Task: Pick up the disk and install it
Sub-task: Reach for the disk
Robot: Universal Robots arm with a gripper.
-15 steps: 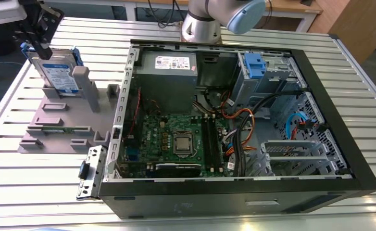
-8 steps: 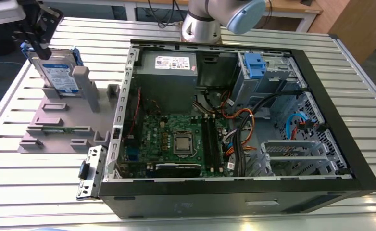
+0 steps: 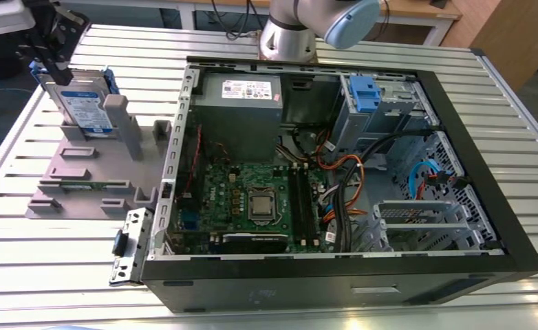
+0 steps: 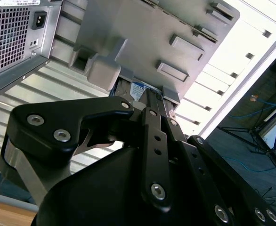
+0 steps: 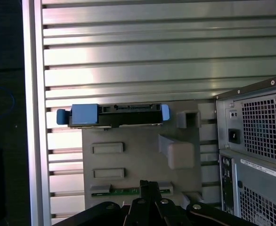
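The disk (image 3: pixel 81 106) stands on edge in a grey holder (image 3: pixel 76 172) at the exterior view's left, its white-and-blue label facing out and its blue bracket around it. In the first wrist view the disk (image 5: pixel 112 116) shows edge-on, blue at both ends. A corner of its label (image 4: pixel 137 88) peeks from behind the holder in the second wrist view. My gripper (image 3: pixel 56 65) hangs just above the disk's top edge. Its fingers meet at the tip (image 5: pixel 150 184) with nothing between them.
An open computer case (image 3: pixel 342 172) lies on the slatted metal table (image 3: pixel 489 89), with a drive bay and blue latch (image 3: pixel 365 93) at its far corner and a grey power supply (image 3: pixel 241 103) beside it. A green circuit strip (image 5: pixel 128 190) sits in the holder.
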